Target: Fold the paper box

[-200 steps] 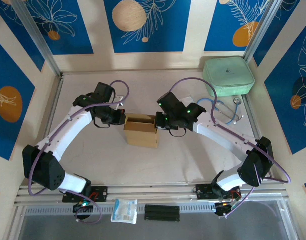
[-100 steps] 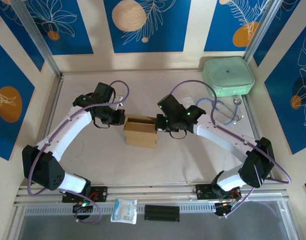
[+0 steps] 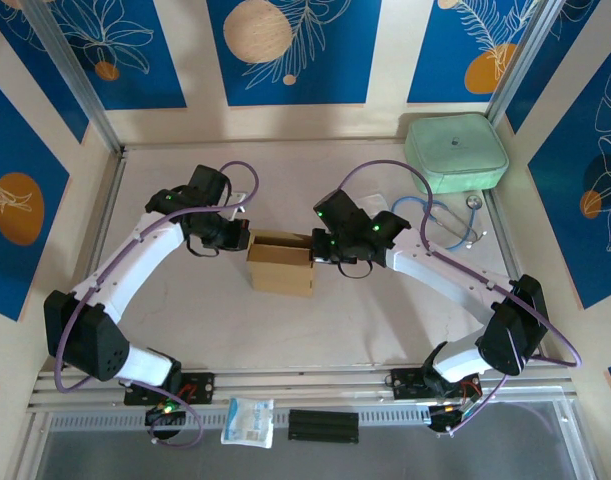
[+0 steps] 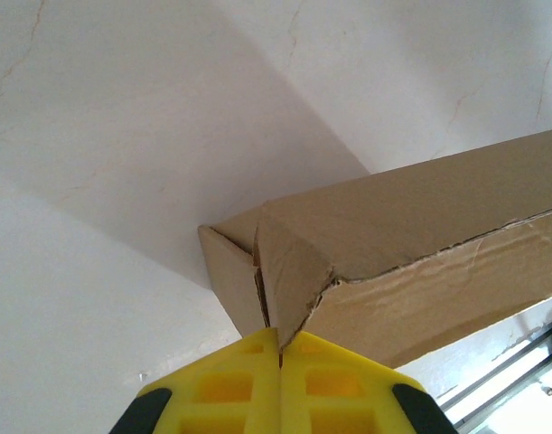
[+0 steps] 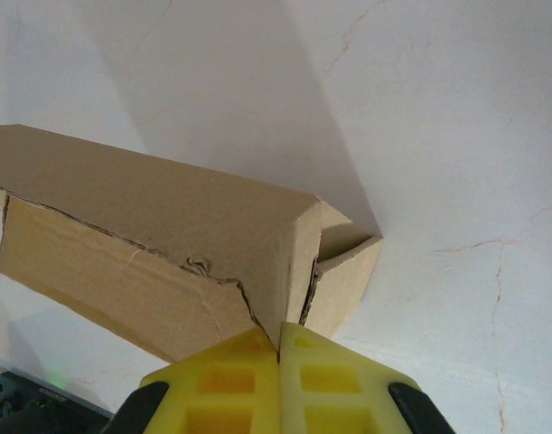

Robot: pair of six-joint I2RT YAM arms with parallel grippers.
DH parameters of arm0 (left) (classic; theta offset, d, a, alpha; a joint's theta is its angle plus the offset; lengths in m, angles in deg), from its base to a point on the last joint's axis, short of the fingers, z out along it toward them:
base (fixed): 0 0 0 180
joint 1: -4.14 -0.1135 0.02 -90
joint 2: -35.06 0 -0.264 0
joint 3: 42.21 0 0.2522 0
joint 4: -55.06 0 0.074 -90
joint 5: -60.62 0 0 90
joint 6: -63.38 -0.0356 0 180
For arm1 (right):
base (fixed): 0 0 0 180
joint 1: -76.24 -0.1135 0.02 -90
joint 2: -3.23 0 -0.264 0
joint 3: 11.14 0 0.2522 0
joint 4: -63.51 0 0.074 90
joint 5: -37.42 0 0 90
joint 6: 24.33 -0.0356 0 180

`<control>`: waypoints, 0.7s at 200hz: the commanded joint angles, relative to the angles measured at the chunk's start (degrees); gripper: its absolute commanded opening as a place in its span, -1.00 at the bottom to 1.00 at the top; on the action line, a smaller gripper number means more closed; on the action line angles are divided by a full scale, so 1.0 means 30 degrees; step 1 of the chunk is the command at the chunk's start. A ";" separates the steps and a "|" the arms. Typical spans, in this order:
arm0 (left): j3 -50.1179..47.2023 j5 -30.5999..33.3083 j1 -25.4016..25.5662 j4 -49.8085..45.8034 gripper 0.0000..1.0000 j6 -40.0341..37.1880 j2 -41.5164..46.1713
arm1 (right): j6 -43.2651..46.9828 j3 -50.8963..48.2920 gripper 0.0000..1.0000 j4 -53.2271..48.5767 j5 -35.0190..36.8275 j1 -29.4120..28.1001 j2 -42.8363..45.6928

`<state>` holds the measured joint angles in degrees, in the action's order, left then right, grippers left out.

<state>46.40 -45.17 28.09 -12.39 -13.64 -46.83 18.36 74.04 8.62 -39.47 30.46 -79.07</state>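
The paper box (image 3: 281, 263) is brown kraft cardboard, partly folded, standing mid-table between both arms. My left gripper (image 3: 243, 240) is at the box's left end, shut on a corner flap of the paper box (image 4: 289, 280); its yellow fingers (image 4: 226, 384) pinch the cardboard edge. My right gripper (image 3: 319, 246) is at the right end, shut on the opposite corner wall of the paper box (image 5: 294, 262), with yellow fingers (image 5: 334, 380) pressed together on the cardboard. The box's long side wall (image 5: 140, 226) runs left from that corner.
A mint-green rounded case (image 3: 455, 151) sits at the back right, with a stethoscope (image 3: 455, 222) in front of it. A white packet (image 3: 249, 421) and a black strip (image 3: 323, 425) lie on the front rail. The white tabletop (image 3: 285, 330) spreads around the box.
The right gripper has hardly moved at the box's right end. The left arm and the box have hardly moved.
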 commanded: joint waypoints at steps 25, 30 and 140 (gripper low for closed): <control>-0.0477 -0.0306 0.0362 -0.1011 -1.00 -0.0282 0.0398 | 0.0165 -0.0112 -0.90 -0.0993 0.0144 -0.0123 -0.0241; -0.0627 -0.0398 0.0394 -0.1050 -1.00 -0.0242 0.0426 | 0.0151 -0.0105 -0.90 -0.1014 0.0144 -0.0128 -0.0251; -0.2126 -0.0243 0.0687 -0.0589 -0.72 -0.0021 0.1457 | 0.0694 -0.0622 -0.90 -0.1491 0.0742 -0.0787 -0.1269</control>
<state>41.40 -45.63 29.29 -11.17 -13.60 -43.50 19.41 73.73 8.67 -37.72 29.04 -79.86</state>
